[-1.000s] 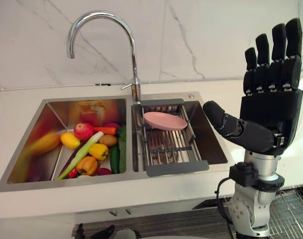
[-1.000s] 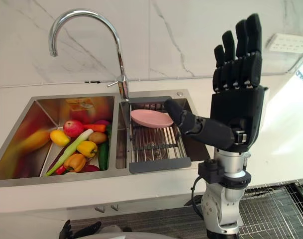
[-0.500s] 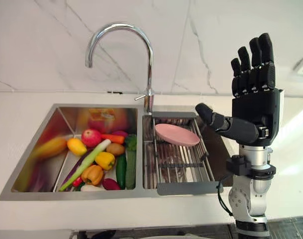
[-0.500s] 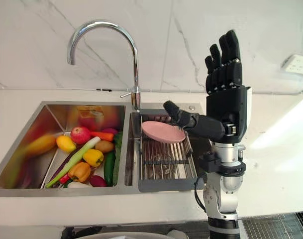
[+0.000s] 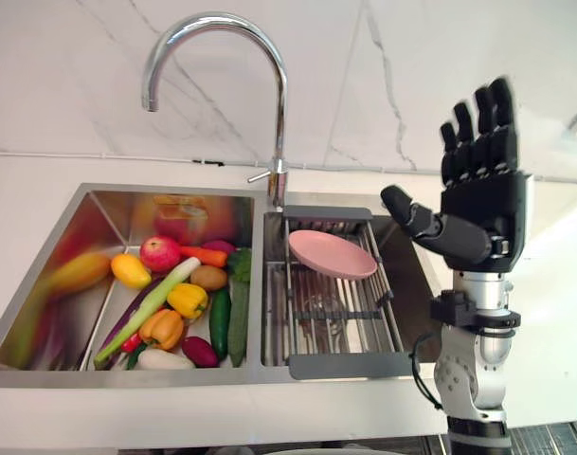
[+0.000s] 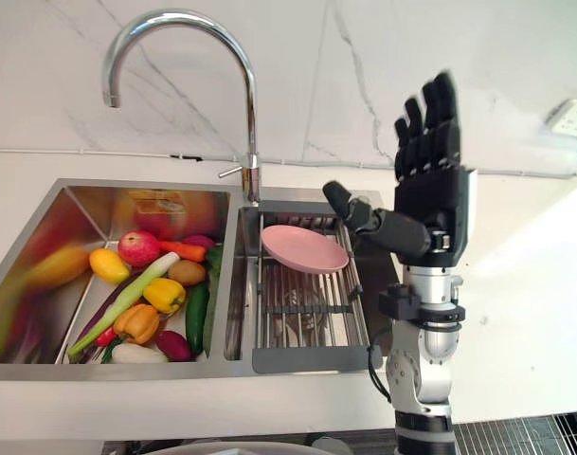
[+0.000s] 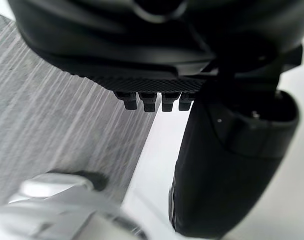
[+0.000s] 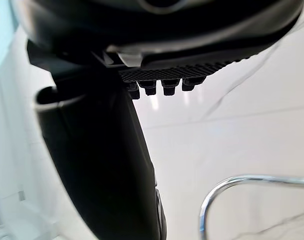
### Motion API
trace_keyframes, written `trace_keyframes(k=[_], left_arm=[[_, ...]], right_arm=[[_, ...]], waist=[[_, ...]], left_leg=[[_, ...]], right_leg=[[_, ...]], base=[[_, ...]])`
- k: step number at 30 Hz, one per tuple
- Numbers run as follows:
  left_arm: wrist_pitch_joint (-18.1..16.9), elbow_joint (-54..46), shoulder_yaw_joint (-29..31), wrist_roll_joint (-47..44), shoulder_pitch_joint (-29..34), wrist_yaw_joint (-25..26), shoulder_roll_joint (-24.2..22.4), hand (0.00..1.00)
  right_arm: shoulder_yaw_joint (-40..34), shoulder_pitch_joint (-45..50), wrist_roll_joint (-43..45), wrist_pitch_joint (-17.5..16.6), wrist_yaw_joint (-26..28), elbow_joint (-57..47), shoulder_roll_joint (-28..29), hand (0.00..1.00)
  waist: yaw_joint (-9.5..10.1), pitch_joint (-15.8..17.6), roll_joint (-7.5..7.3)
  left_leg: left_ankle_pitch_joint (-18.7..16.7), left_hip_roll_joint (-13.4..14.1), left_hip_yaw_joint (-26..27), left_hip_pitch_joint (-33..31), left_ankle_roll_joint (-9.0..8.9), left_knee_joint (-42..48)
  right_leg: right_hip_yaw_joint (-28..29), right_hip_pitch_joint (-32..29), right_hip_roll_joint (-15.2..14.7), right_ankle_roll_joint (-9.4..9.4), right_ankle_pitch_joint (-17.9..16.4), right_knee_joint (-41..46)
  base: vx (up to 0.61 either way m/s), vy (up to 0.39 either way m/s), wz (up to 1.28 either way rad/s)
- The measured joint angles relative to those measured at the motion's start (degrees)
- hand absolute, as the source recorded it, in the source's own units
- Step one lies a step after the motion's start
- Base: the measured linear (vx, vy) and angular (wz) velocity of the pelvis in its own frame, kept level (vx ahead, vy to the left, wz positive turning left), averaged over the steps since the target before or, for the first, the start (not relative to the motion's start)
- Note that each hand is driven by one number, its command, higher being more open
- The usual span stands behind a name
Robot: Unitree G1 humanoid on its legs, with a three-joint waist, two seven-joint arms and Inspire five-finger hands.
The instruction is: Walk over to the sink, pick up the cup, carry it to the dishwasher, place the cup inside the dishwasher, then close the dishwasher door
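Head view: right hand (image 5: 482,213) is up, fingers straight, thumb out, holding nothing. Off its thumb side and lower sits the sink (image 5: 174,376) rack (image 5: 350,365) with a pink plate (image 5: 332,254). There's bare counter (image 5: 563,284) on its other side.

Right wrist: faucet arch (image 8: 271,179) beyond the thumb.

Left wrist: left hand (image 7: 156,45) relaxed, empty, over grey floor (image 7: 52,115).

Can't tell where the cup is.

A white marble wall (image 5: 440,57) with grey veins is seen behind a white countertop (image 6: 534,284). A white socket (image 6: 570,118) is mounted at the wall's right edge. The floor (image 7: 52,115) is grey-grained.
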Motion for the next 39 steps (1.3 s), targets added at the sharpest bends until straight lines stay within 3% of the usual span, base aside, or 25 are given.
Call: trace_keyframes(k=[2,6,10,20,28,39], left_arm=[[2.71,0.32,-0.27,1.65,-1.29,-3.21,1.30,1.00],[4.97,1.94,-1.31,3.77,-2.21,-5.16,2.90,1.00],[5.77,2.48,-1.31,4.34,-2.71,-6.13,3.67,1.00],[6.30,3.86,-1.31,5.54,-2.85,-7.06,4.25,1.00],[6.85,3.94,-2.05,7.16,-2.80,-7.19,4.76,1.00],[6.92,4.10,-2.25,7.70,-2.83,-7.19,4.81,1.00]], right_arm=[[-2.63,2.31,-3.94,4.89,-1.12,0.05,-0.08,1.00],[-5.11,4.02,-10.57,8.99,-0.78,-0.01,-1.03,1.00],[-5.84,5.25,-16.27,11.98,2.73,-3.24,-6.17,1.00],[-5.50,5.26,-23.81,13.57,14.54,-9.96,-12.89,1.00],[-2.94,5.27,-35.69,13.50,16.83,-10.93,-16.72,1.00],[1.04,2.66,-45.17,11.66,16.14,-12.23,-18.85,1.00]], waist=[[-0.62,-0.01,0.01],[-2.57,-0.11,0.26],[-2.56,-0.13,0.25],[-2.44,-2.03,-0.08],[-2.46,-3.33,-0.29],[-2.47,-3.79,-0.56]], left_leg=[[-0.17,0.71,1.45,0.11,-1.03,0.31],[-0.25,1.65,2.87,0.52,-1.64,-0.07],[-0.13,1.79,3.94,0.85,-1.72,-0.40],[-0.08,1.79,4.21,1.20,-1.77,-0.57],[0.32,1.68,3.78,1.31,-1.74,-1.24],[1.18,1.32,3.08,2.06,-1.65,-2.70]], right_leg=[[0.53,-0.48,0.55,0.12,-0.47,0.42],[1.37,-0.48,1.45,-0.17,-0.26,-0.20],[2.15,0.05,1.90,-0.39,0.87,-1.86],[2.44,1.22,2.26,-0.48,2.01,-3.72],[2.18,1.23,2.26,-0.48,2.07,-3.73],[1.59,1.66,2.16,-0.48,2.07,-3.75]], base=[[-0.06,-0.062,-0.24],[-0.05,-0.072,-0.18],[-0.03,-0.020,-0.11],[-0.04,-0.004,-0.02],[-0.03,0.000,0.01],[-0.02,0.001,0.03]])
